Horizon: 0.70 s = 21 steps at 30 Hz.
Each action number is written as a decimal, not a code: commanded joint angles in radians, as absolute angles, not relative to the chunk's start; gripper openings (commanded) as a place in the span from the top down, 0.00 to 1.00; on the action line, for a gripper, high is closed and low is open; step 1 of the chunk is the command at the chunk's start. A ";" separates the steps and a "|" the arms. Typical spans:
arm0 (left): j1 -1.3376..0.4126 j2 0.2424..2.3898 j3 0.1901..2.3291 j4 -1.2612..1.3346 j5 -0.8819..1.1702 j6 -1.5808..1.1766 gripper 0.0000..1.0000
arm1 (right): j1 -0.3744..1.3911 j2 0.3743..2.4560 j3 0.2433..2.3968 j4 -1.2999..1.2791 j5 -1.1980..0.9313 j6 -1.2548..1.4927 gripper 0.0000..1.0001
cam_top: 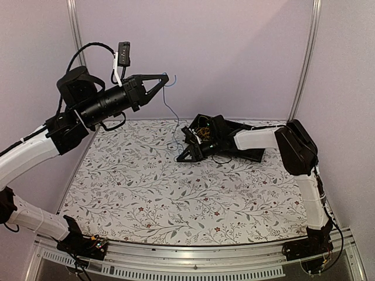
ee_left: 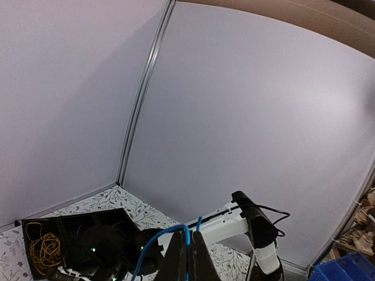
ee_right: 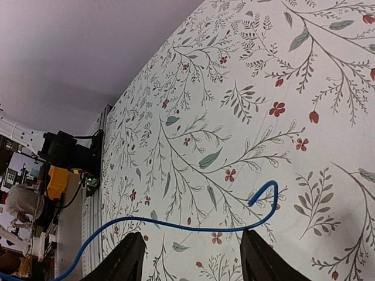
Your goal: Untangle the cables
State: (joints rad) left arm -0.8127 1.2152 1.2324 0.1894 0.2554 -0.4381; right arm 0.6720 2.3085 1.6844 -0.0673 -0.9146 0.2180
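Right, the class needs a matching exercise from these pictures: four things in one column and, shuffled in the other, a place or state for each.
1 left gripper
2 right gripper
3 yellow-orange cable
4 blue cable

A lies in the black tray
B open, low over the floral cloth
C shut, raised high
D trails from up high down towards the cloth

Pairs: 1-C, 2-B, 3-A, 4-D

Flat black plastic tray (ee_left: 64, 225) sits rear centre on the floral-patterned tablecloth (cam_top: 146, 193). A thin yellow-orange wire coil (ee_left: 42, 249) lies in it. A thin blue wire (cam_top: 170, 105) rises at its left edge.
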 commanded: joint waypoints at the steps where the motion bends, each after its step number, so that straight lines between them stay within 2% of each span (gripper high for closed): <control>1: -0.832 1.228 1.269 0.213 0.255 -0.437 1.00 | 0.668 2.350 1.724 -0.082 -0.911 0.241 0.40; 12: -0.846 1.238 1.300 0.211 0.270 -0.458 1.00 | 0.632 2.416 1.769 -0.029 -0.952 0.340 0.39; 21: -0.881 1.257 1.366 0.212 0.347 -0.466 1.00 | 0.609 2.470 1.775 -0.044 -0.909 0.359 0.51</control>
